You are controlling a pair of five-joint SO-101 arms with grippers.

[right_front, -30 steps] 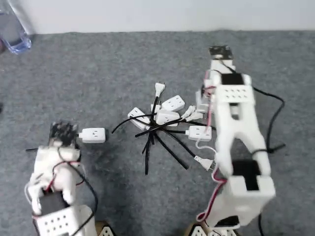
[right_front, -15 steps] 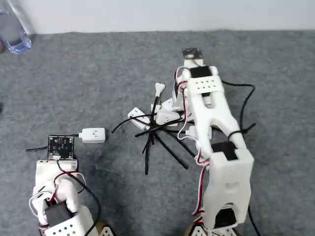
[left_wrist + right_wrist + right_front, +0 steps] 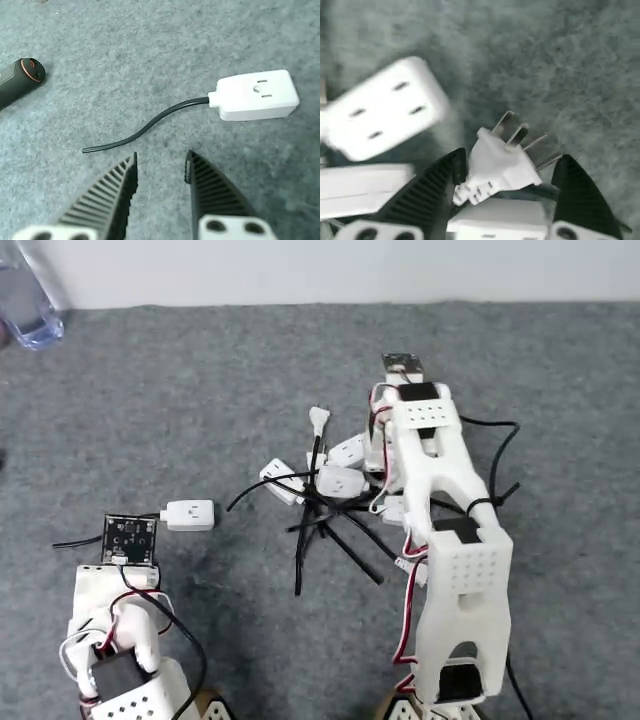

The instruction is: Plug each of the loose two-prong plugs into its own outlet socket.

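1. Showing a clear bottle (image 3: 25,312) at the far left corner of the grey carpet (image 3: 180,380).
2. Holding the left gripper (image 3: 161,155) low over the carpet near the left arm's base, jaws spread apart and gripping nothing.
3. Lying just ahead of that gripper and apart from it: a lone white socket (image 3: 255,95), slots facing up, with a short black cord (image 3: 150,125) curling from one end and finishing loose on the carpet.
4. Resting off to one side in the left wrist view: a dark tube (image 3: 17,82) with an orange ring at its tip.
5. Crowding the middle of the carpet: a heap of sockets (image 3: 340,480) tangled with crossing black cables (image 3: 320,530), and a far plug (image 3: 319,420) at the heap's far edge, prongs pointing away from the arms.
6. Hanging over the right side of the heap: the right arm (image 3: 440,500).
7. Straddling a white two-prong plug (image 3: 495,165) with the right gripper (image 3: 512,156), jaws spread, one touching the plug's body, the other just clear of it.
8. Lying just beside that plug: a neighbouring socket (image 3: 380,115), slots up.
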